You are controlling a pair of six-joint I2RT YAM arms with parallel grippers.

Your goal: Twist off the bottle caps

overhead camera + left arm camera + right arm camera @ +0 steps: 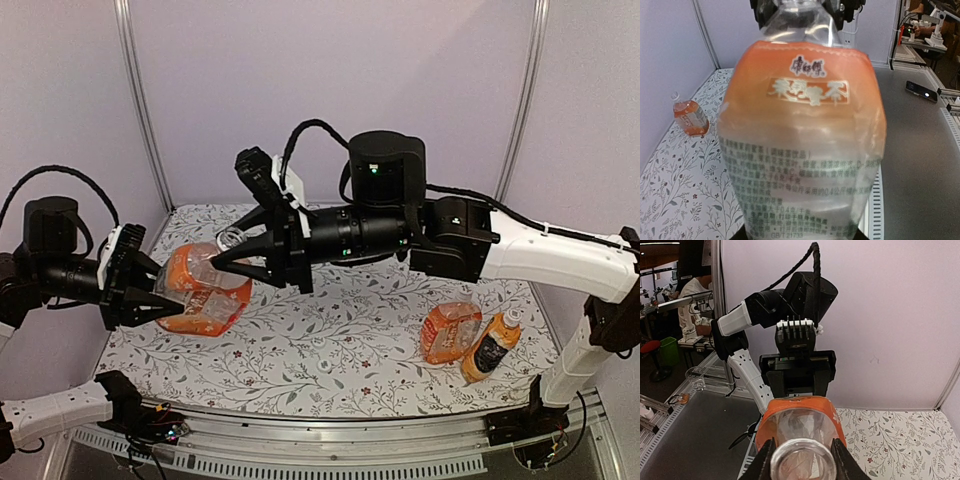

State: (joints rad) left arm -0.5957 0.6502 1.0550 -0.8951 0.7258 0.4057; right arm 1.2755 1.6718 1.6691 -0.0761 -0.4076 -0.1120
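Left pincer (158, 293): clamped across the body of the held bottle (205, 292), carrying it above the counter (350, 335) at the left side. The bottle's neck points toward the other arm.

Held bottle (802, 135): clear plastic with an orange label. In the left wrist view it fills nearly the whole picture, with white characters on the orange band and fine print lower down.

Right pincer (225, 253): stretches in from the right, with one finger on each side of the held bottle's neck. In the right wrist view the fingers (766, 462) sit right against the rim. I cannot tell whether they actually press on it.

Bottle mouth (802, 467): open, with the clear rim uncovered and facing the right wrist camera.

Dark-labelled bottle (490, 348): on the counter at the right, tilted, with a white cap (512, 317) on its upper end.

Second orange bottle (448, 332) (690, 117): just beside the dark-labelled bottle, on its left. The left wrist view shows no cap on its top.

Small white disc (323, 367): loose on the counter toward the near edge, between the held bottle and the pair at the right. It is probably a cap, though too small to be sure.

Counter: pale, printed with leaves and small flowers.
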